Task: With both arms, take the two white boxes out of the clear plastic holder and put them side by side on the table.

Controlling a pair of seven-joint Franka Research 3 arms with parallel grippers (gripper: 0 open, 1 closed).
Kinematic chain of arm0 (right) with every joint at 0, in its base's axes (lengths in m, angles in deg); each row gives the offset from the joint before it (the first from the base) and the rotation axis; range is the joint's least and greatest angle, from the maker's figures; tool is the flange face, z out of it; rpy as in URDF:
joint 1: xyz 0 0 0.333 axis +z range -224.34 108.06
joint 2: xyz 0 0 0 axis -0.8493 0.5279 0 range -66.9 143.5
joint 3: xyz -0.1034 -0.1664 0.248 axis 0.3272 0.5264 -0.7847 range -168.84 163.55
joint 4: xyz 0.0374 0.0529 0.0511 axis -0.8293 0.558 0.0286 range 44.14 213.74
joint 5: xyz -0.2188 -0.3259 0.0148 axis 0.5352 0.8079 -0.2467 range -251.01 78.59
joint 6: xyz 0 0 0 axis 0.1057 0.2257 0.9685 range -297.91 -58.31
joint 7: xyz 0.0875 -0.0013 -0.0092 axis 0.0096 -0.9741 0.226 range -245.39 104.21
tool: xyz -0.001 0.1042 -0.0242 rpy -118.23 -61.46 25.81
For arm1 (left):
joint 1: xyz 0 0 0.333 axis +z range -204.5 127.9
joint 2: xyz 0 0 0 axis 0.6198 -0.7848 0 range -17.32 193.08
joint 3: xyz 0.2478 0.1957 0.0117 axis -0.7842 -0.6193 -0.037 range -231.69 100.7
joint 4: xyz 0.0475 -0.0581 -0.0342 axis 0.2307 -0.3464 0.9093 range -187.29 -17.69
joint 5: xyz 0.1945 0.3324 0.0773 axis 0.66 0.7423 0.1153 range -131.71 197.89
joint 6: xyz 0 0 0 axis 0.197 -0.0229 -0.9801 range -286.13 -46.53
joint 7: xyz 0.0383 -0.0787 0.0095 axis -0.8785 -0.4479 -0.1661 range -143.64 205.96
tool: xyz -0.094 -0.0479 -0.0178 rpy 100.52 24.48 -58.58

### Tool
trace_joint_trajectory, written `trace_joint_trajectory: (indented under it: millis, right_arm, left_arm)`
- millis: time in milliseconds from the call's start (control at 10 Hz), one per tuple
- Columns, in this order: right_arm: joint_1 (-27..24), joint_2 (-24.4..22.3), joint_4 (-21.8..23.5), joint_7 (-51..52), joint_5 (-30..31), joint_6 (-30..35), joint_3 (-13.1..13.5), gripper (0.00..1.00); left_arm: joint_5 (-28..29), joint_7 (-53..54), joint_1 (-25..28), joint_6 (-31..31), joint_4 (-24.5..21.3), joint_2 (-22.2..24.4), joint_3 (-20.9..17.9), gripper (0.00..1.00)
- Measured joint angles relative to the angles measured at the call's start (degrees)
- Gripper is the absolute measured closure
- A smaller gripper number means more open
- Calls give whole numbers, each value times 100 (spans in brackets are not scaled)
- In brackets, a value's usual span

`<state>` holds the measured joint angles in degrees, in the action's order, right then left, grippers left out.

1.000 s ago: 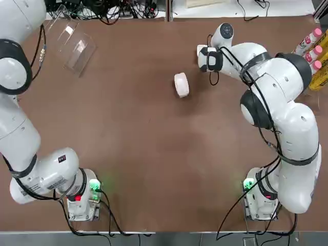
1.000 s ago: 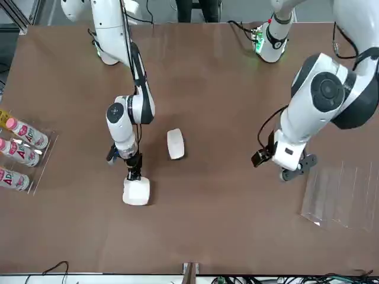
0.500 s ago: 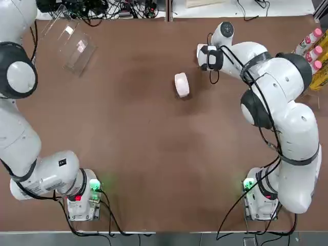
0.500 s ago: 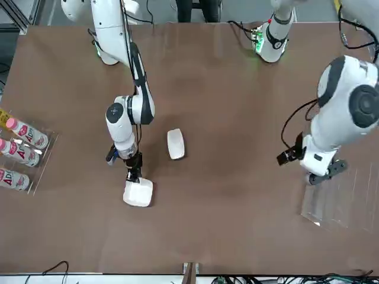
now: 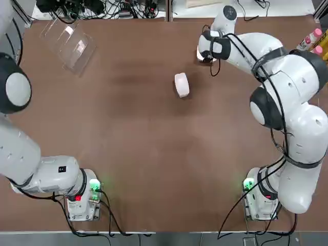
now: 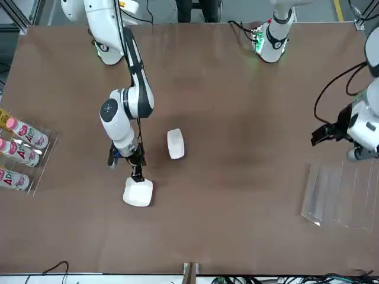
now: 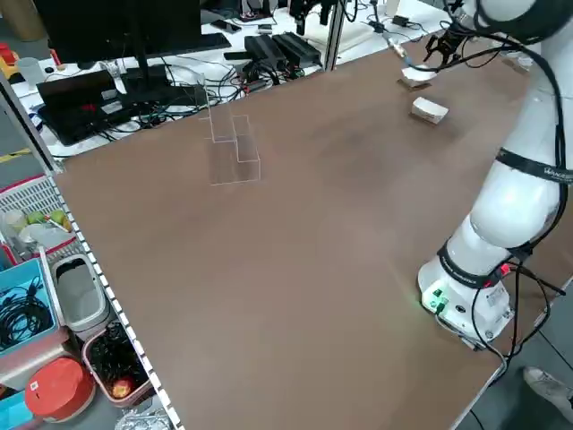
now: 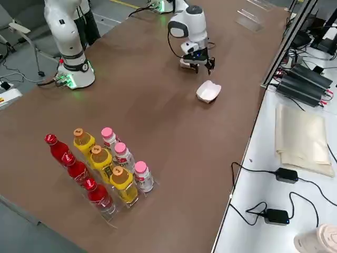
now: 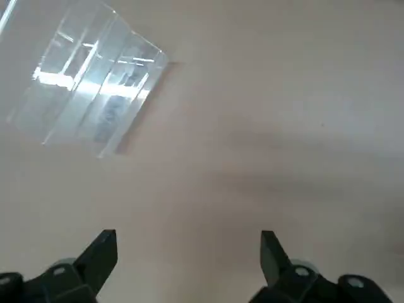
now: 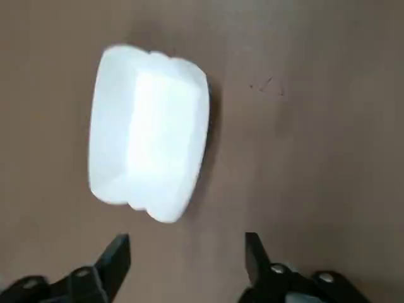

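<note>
Both rounded, glossy white boxes lie on the matte brown table (image 5: 154,154), well apart from the clear ribbed plastic holder (image 5: 72,43): one (image 6: 137,192) just below the right gripper (image 6: 137,173), fingers spread and empty, the other (image 6: 175,144) nearby. Left gripper (image 9: 188,249) hangs beside the holder, fingers wide apart.

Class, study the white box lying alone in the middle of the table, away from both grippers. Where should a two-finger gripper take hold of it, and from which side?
Judging by its pose, the white box lies flat on the table with nothing beside it. Come straight down from above and close the fingers across its two longer sides, the narrower span.
</note>
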<state>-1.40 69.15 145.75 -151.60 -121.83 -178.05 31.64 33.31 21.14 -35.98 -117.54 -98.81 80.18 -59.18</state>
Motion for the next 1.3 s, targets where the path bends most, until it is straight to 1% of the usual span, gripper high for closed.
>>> trace_joint_trajectory:
  millis: [100, 200, 300, 500, 600, 800, 1000, 1100, 1300]
  right_arm:
    - [-2, -78, -86, 732, 0, 466, 2, 0]
    - [-8, -95, -200, 1527, -4, 868, 14, 0]
    - [-37, -104, -315, 2185, -15, 1163, 27, 0]
    - [-159, -176, -557, 3740, -13, 1435, 38, 0]
    - [-165, -199, -569, 4430, -16, 1478, 37, 0]
    - [-87, -199, -574, 5251, -10, 1465, -16, 0]
    - [172, -196, -559, 5858, 31, 1204, -43, 0]
    - [299, -190, -490, 6246, 60, 1001, -50, 0]
    - [525, -173, -146, 6806, 68, 467, -64, 0]
  left_arm:
    - [0, 156, -170, 150, -164, 271, -182, 0]
    - [0, 315, -233, 337, -245, 459, -239, 0]
    - [0, 450, -263, 411, -270, 543, -268, 0]
    - [0, 580, -243, 412, -259, 566, -286, 0]
    - [0, 651, -230, 412, -258, 566, -296, 0]
    - [0, 673, -227, 404, -250, 566, -319, 0]
    - [0, 676, -228, 387, -188, 566, -319, 0]
    - [0, 676, -227, 381, -85, 569, -324, 0]
    - [0, 679, -229, 394, 105, 574, -334, 0]
